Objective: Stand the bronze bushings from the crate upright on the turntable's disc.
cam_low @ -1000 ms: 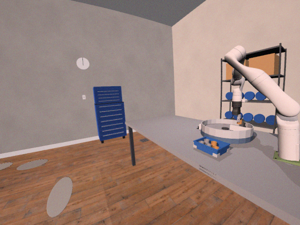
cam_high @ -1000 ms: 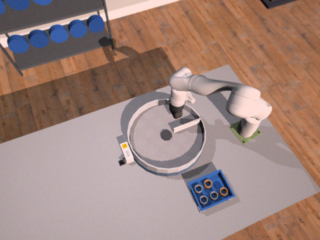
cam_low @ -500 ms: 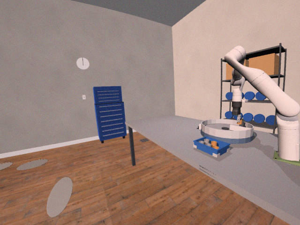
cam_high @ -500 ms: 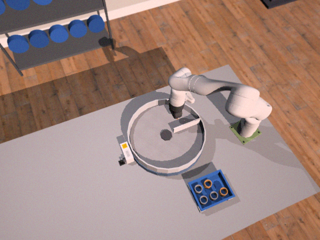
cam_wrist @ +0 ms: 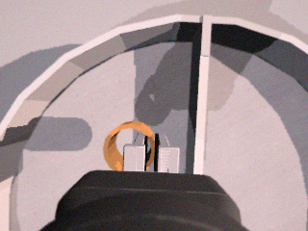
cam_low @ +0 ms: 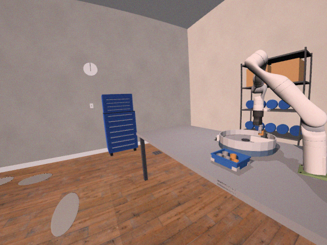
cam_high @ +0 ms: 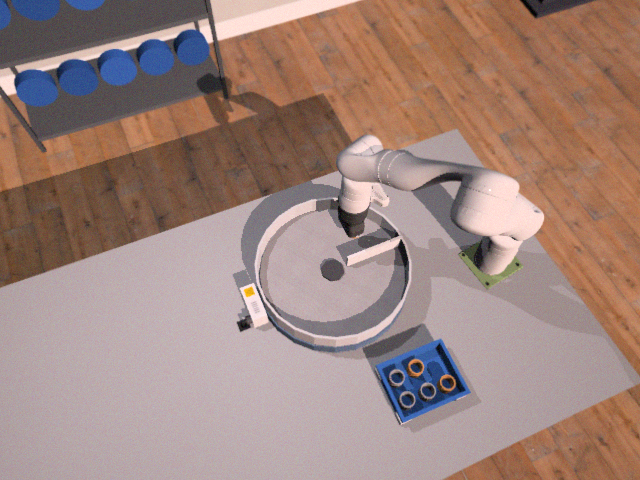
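A: What's hidden in the top view?
B: Hand's fingertips, mostly, behind the wrist. Held bronze bushing (cam_wrist: 111, 148) too, nearly all of it.
A: Wrist cam?
B: Bushing's near edge is behind the hand (cam_wrist: 151, 156). Turntable wall (cam_wrist: 55, 79) is cut off L & R. Hub's behind the hand.
A: Ext. view?
B: Steel bushings (cam_low: 225, 153) overlap, lower parts behind the crate wall (cam_low: 224, 161). Bench (cam_low: 263, 184) runs off the R edge. Gap under held bushing: too small to tell.

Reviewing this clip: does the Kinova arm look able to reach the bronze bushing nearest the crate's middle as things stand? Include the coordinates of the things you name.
Not yet, I'd judge: the gripper (cam_low: 260, 133) (cam_wrist: 150, 145) is shut on another bronze bushing (cam_low: 262, 132) (cam_wrist: 112, 146).
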Controlling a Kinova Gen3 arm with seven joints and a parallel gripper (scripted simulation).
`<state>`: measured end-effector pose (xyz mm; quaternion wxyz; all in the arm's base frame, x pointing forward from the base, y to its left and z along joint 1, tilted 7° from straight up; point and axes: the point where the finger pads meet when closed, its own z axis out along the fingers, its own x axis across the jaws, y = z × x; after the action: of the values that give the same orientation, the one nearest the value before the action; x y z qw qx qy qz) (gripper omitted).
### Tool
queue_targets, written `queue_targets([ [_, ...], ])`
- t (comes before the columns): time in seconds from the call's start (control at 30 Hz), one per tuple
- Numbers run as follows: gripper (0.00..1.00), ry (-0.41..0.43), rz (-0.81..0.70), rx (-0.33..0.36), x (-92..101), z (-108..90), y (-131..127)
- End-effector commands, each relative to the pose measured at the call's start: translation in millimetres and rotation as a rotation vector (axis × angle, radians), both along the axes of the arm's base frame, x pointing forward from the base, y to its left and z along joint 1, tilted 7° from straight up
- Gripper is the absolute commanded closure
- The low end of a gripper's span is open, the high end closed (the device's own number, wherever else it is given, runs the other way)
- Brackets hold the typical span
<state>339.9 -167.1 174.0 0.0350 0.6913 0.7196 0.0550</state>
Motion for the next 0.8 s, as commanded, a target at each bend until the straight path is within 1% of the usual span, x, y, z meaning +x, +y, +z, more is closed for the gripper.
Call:
queue_targets([
  [0.0, 1.0, -0.006, 0.005, -0.006, 3.1, 0.1, -2.1],
  [0.6, 1.0, -0.005, 0.003, -0.005, 2.5, -1.7, -1.6],
  [0.77, 1.0, -0.003, 0.001, -0.002, 1.8, -6.6, -0.8],
])
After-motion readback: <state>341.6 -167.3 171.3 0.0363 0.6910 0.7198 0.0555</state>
